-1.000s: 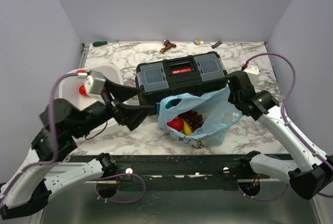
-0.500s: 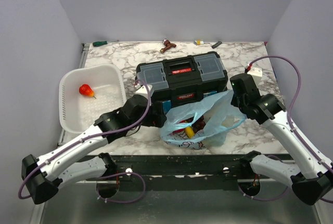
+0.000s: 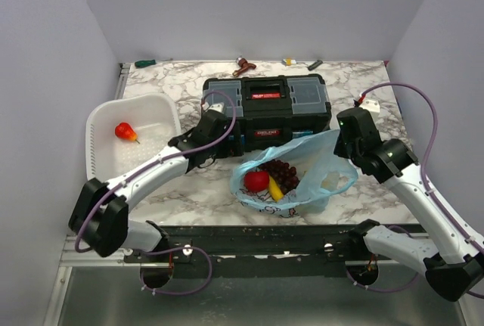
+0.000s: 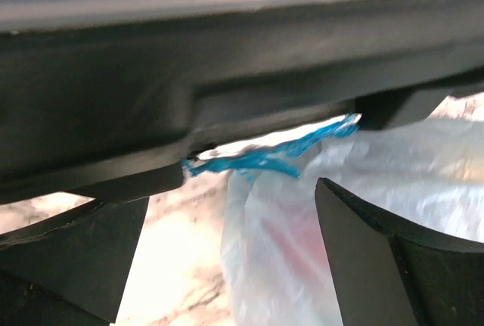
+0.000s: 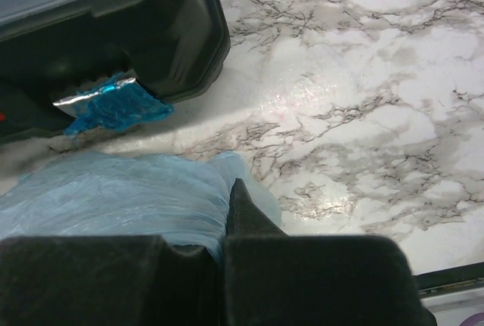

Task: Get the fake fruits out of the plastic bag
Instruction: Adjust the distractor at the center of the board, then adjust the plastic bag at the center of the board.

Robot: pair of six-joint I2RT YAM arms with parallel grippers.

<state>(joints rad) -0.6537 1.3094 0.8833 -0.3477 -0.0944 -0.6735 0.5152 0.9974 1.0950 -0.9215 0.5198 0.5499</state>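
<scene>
1. Resting on the marble table (image 3: 189,190), touching the front of the black toolbox (image 3: 265,103): the plastic bag (image 3: 318,167), mouth gaping upward toward the top camera.
2. Showing 3 fake fruits inside that mouth: a red apple (image 3: 256,181) at the left, a yellow banana (image 3: 273,188) touching it, and a dark grape bunch (image 3: 285,171) just behind both. No sign of a 4th, orange-yellow one; possibly hidden under the film.
3. Pinching the bag's right wall with the right gripper (image 5: 227,224), fingers closed on a fold of pale film. Judged as an anchor, to hold that side up and stop the mouth collapsing.
4. Poised at the bag's left edge with the left gripper (image 4: 231,201), jaws spread wide. Between them, under the toolbox's overhang: crinkled bright-blue wrapping on its front and pale film, nothing gripped yet.
5. Probably aiming for the toolbox, to shift it away from the bag.
6. Worth minding: thin film, prone to slip or tear if pulled against the toolbox, and glossy fruits apt to roll once tipped out.
7. Standing well apart at the left: a white slotted basket (image 3: 94,125) holding 1 small red pear-shaped fruit (image 3: 125,131). A probable drop place.
8. Judged early in the task: 3 visible fruits inside the bag, 1 out.
</scene>
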